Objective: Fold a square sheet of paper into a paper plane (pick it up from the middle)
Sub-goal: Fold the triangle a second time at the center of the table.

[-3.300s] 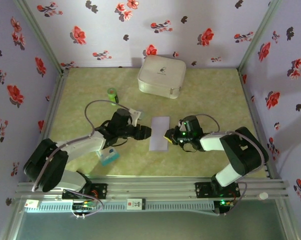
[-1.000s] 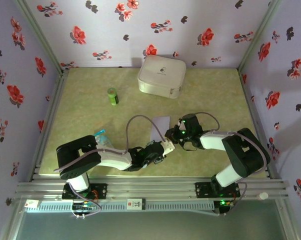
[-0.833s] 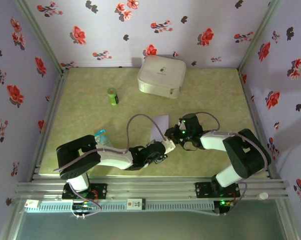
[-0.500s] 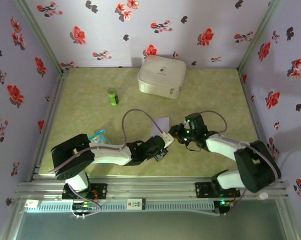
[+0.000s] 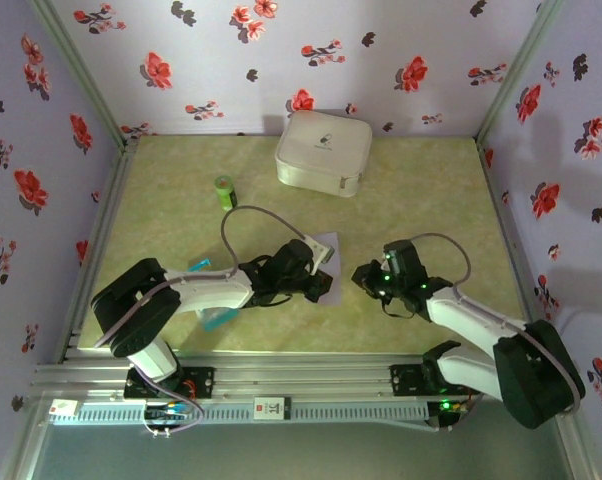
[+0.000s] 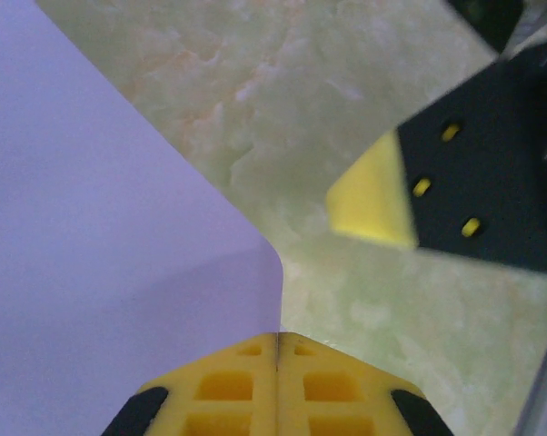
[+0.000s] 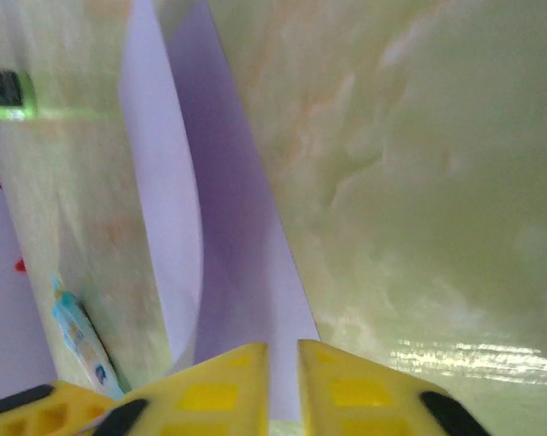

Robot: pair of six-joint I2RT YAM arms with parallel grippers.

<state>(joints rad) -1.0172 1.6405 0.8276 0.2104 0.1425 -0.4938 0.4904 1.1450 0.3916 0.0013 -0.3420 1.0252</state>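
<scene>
The square sheet of paper (image 5: pixel 328 240) is pale lavender and lies mid-table, mostly covered by my left wrist in the top view. My left gripper (image 5: pixel 319 283) is at its near edge. In the left wrist view the yellow pads (image 6: pixel 246 381) meet with no gap, and a rounded corner of the sheet (image 6: pixel 101 227) runs in between them. My right gripper (image 5: pixel 363 275) sits a short way right of the sheet, on bare table. Its fingers (image 7: pixel 210 395) stand a thin slit apart with nothing pinched. The sheet (image 7: pixel 237 209) lies beyond them, with its left part curled up.
A white case (image 5: pixel 324 150) stands at the back centre. A green bottle (image 5: pixel 225 192) lies left of it. A blue-and-white packet (image 5: pixel 218 317) rests near the left arm. Flowered walls close in both sides and the back.
My left gripper has swung right and nearer, to the sheet's near edge. My right gripper has drawn away to the right and nearer, off the paper.
</scene>
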